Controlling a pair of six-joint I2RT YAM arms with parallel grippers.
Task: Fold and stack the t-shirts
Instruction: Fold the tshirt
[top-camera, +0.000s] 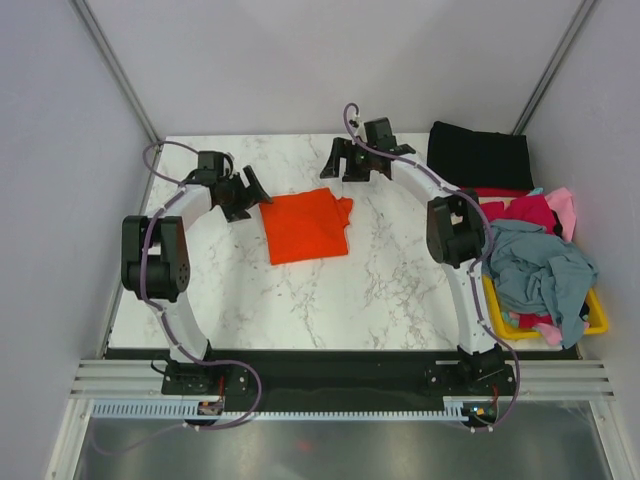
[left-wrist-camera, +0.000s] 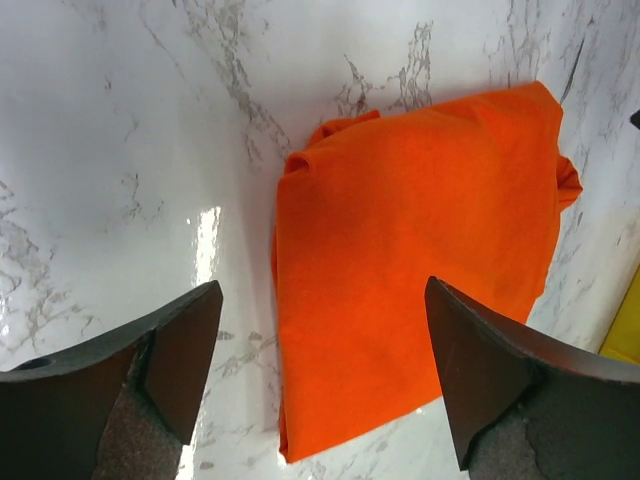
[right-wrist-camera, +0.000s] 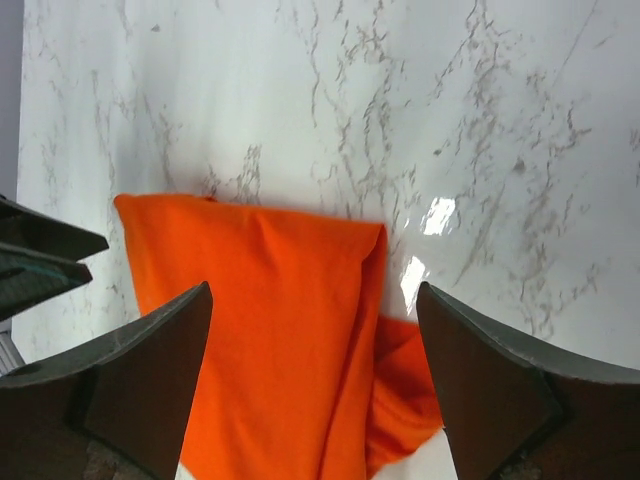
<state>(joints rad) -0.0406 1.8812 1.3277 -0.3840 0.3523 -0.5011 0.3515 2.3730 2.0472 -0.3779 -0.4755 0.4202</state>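
The bright orange t-shirt (top-camera: 305, 225) lies folded into a rough rectangle on the marble table; it also shows in the left wrist view (left-wrist-camera: 420, 260) and the right wrist view (right-wrist-camera: 280, 340). My left gripper (top-camera: 250, 192) is open and empty just left of the shirt's far left corner. My right gripper (top-camera: 345, 160) is open and empty just beyond the shirt's far right corner, where a small flap of cloth sticks out. A folded black t-shirt (top-camera: 480, 155) lies at the far right. Pink, red and grey-blue t-shirts (top-camera: 540, 265) are heaped at the right.
The heap of shirts spills over a yellow plastic bin (top-camera: 598, 322) at the table's right edge. White walls close in the table on the left, far and right sides. The table's (top-camera: 300, 300) marble top lies bare in front of the orange shirt.
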